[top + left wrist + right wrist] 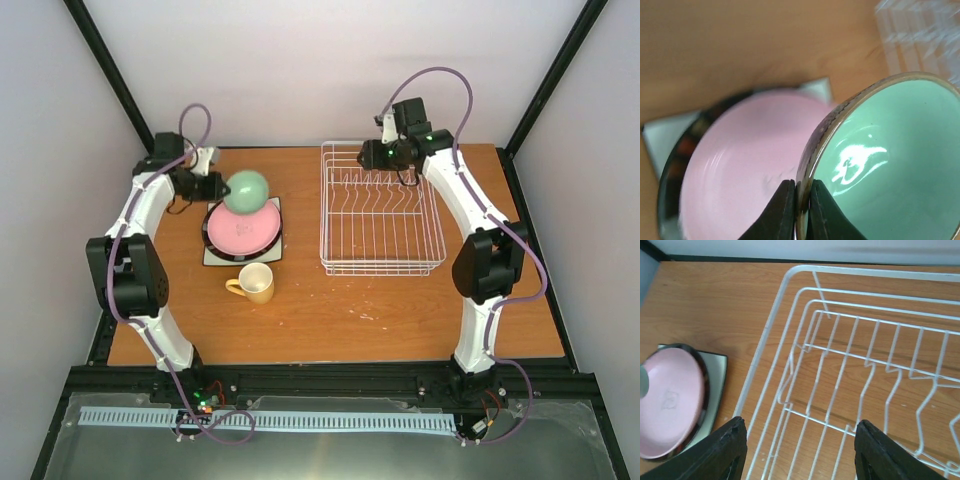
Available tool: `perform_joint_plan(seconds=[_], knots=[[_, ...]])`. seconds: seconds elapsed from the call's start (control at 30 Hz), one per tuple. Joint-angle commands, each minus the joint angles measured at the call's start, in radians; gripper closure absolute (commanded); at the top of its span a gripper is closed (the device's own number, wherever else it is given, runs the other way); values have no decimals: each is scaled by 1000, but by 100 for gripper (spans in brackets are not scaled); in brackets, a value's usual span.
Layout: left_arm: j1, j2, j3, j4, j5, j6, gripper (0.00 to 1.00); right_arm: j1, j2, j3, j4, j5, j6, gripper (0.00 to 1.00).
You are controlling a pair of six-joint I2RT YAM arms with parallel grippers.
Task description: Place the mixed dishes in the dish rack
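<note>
Closest to our left wrist camera, the left gripper (802,192) is clamped on the rim of the mint-green bowl (890,165), one dark finger inside the wall and one outside, so the bowl hangs on its side with the glazed hollow facing the lens. It is held over the far edge of the stack: the pink plate (740,165) on top, the black-rimmed cream plate (671,170) under it and the white square plate (655,134) at the bottom, with the yellow mug (256,284) standing apart on the near side of the table (400,310). We judge the grip the weak point. It takes only a narrow bite of a glossy rim, and the bowl's weight sits well off to one side, so a quick swing could make the bowl pivot between the fingers or slip out and drop onto the pink plate. The dish rack (325,200) holds no dishes and lies to the right; a low crossing could knock the bowl against its wire rim. The right gripper (800,437) hangs open with nothing in it above the rack's far left corner, and we think the two arms could meet there. Our left arm is folded at the elbow, its forearm reaching to the far left of the table and its wrist turned toward the rack. Our right arm rises along the table's right side and bends left over the rack's far end.
</note>
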Motion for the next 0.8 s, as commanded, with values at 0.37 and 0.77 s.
perform_joint_plan(seconds=[0.37,0.77], knots=[[-39,-95,-39,968,920,-660,99,-117,-41,-271,660,-1105,507,36],[-212,208,-74,2374,937,-1730,99,-124,71,-615,2494,-946,1991,21]])
